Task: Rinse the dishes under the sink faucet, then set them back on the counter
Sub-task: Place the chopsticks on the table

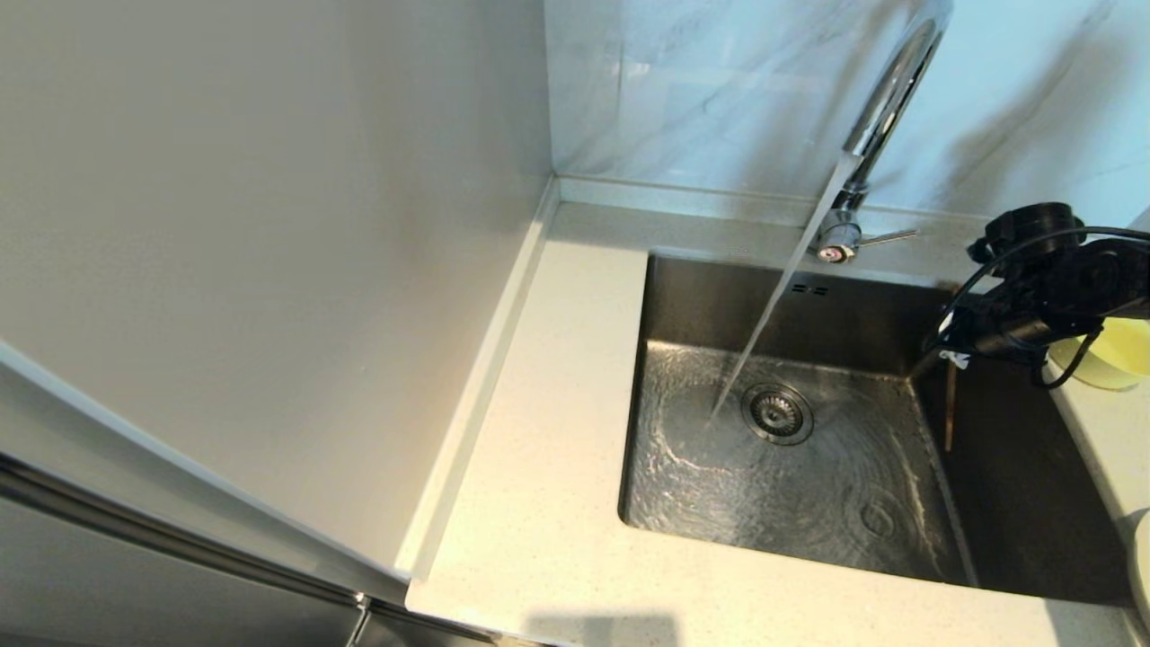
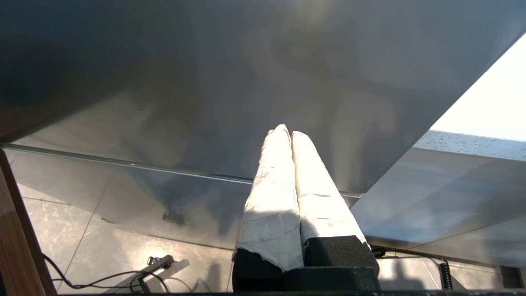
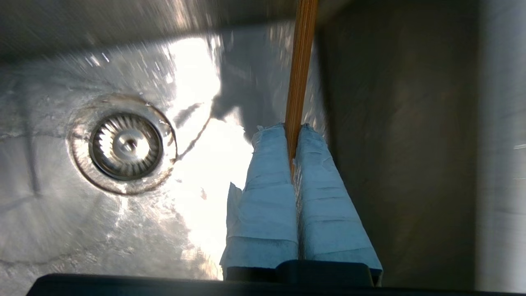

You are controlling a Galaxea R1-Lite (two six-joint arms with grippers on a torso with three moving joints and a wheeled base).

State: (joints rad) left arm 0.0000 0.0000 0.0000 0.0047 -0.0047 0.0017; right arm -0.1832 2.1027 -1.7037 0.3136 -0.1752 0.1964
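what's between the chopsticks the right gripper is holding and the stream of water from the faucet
In the head view, only wet sink floor and the drain strainer lie between the chopsticks and the stream.

Head view looks down on the sink [image 1: 791, 467]. Right wrist view sits close above its drain strainer [image 3: 125, 144], which both views share. Left wrist view faces a grey panel [image 2: 230, 82].

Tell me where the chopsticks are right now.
The chopsticks are pinched in the right hand, hanging over the right side of the sink, clear of the water stream.
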